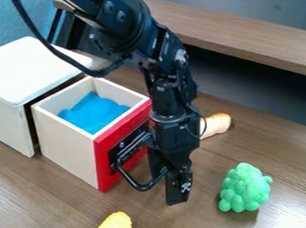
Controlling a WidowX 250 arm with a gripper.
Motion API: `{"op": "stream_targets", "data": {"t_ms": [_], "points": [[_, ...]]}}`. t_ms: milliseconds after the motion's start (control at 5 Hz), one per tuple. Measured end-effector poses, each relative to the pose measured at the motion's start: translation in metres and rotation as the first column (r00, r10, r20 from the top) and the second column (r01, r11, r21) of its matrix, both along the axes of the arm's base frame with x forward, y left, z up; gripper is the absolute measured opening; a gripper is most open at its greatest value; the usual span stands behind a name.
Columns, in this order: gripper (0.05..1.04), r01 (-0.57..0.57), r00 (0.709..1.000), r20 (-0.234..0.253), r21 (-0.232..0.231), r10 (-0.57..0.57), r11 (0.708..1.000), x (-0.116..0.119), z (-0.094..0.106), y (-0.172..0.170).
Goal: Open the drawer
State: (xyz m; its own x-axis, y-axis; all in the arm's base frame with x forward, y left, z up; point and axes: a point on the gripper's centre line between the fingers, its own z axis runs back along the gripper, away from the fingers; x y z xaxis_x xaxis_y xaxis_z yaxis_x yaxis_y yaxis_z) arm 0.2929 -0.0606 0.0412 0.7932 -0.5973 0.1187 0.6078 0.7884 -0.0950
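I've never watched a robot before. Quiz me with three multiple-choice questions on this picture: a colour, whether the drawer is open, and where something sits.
1. What colour is the front of the drawer?
A) Green
B) Red
C) Yellow

2. How does the drawer stand?
A) Pushed fully shut
B) Upside down
C) Pulled open

3. Where is the green bunch?
A) On the table, to the picture's right of the robot arm
B) Inside the drawer
C) On the cabinet's top

Right letters:
1: B, the panel with the black handle is red.
2: C, its inside shows, with something blue in it.
3: A, it lies on bare wood beyond the arm.
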Motion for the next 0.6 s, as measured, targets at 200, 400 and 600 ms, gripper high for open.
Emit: {"op": "stream_targets", "data": {"t_ms": [200, 400, 600], "points": [[0.999, -0.126, 0.991, 0.050, 0.026, 0.125, 0.992, -0.003, 0.017, 0.020], [0.999, -0.189, 0.981, 0.063, 0.070, 0.185, 0.979, -0.005, 0.033, 0.036], [0.999, -0.220, 0.971, 0.107, 0.063, 0.212, 0.974, -0.002, 0.062, 0.045]]}}
